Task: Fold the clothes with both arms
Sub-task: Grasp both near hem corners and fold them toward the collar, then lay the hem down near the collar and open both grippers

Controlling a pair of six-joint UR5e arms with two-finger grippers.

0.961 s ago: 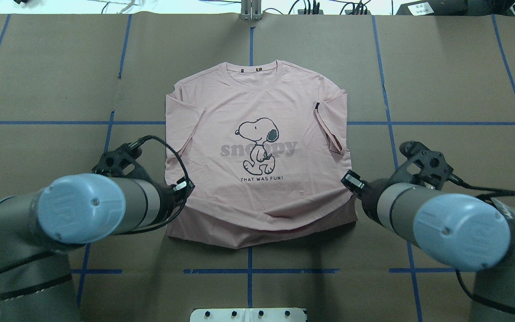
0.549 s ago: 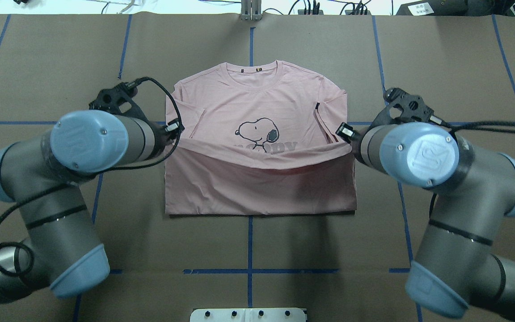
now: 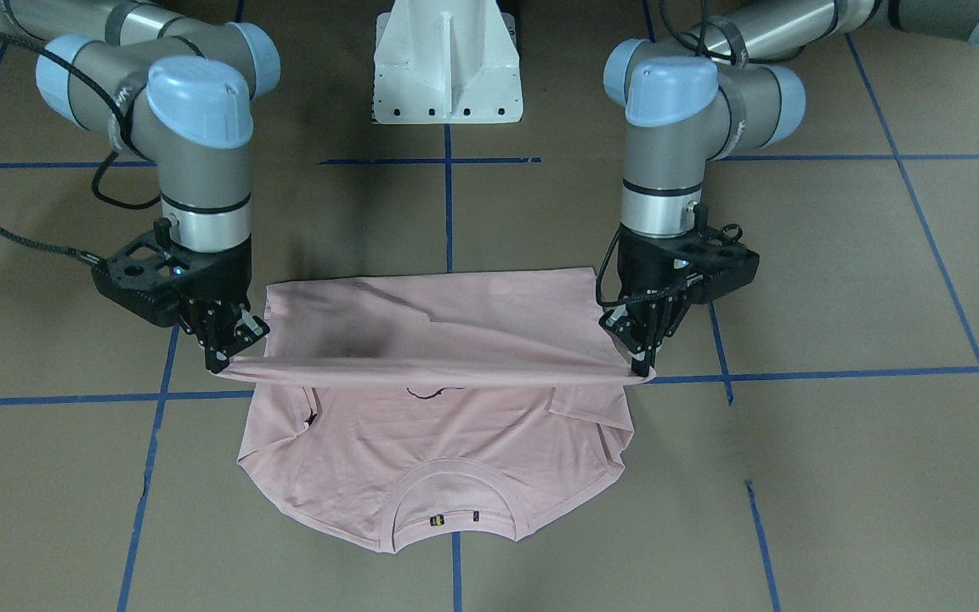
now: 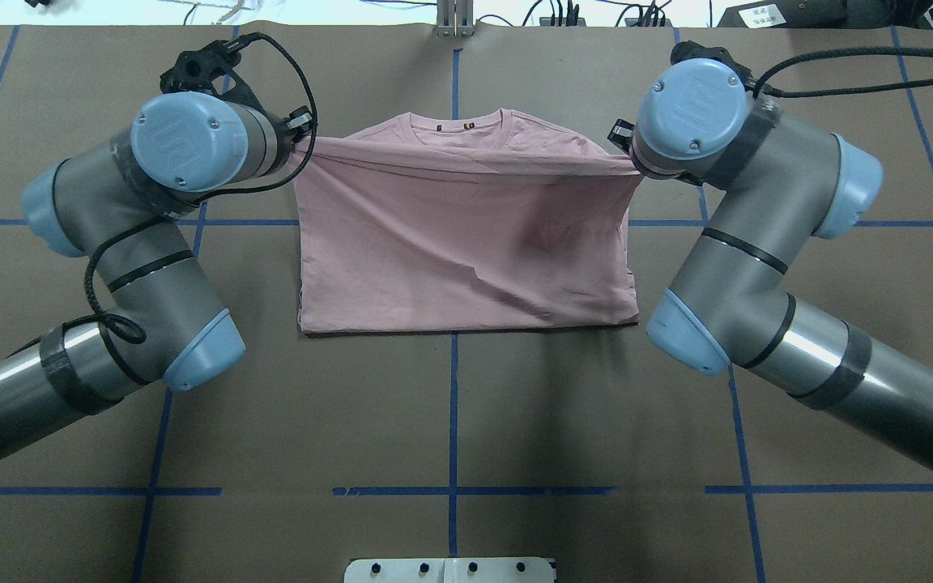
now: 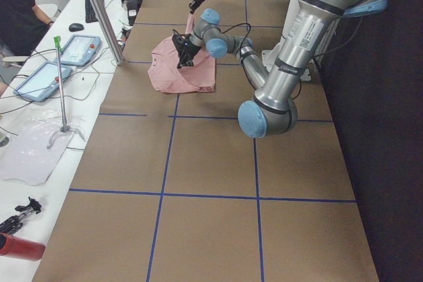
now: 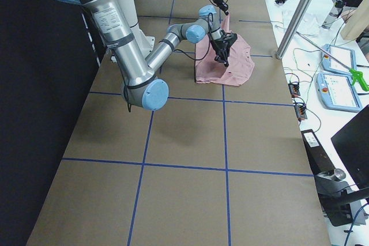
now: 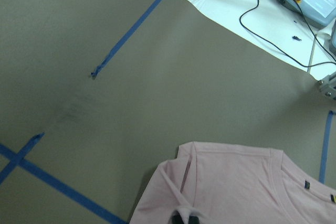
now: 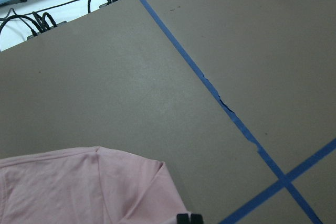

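**T-shirt** (image 4: 466,243) on the brown paper-covered table (image 4: 466,421), which is gridded with blue tape (image 4: 450,490). In the overhead view it lies toward 12 o'clock from the table's centre. Its hem (image 4: 466,166) is raised and stretched taut just short of the collar (image 4: 457,125). The left gripper (image 3: 642,361) has its fingers clamped on the hem at the shirt's 10 o'clock. The right gripper (image 3: 222,361) is likewise clamped at 2 o'clock. A white bench (image 5: 92,70) with pendants (image 5: 79,49) lies beyond the table's 12 o'clock edge.

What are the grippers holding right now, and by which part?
The pink T-shirt: the left gripper pinches one bottom-hem corner, the right gripper the other, with the hem stretched taut between them.
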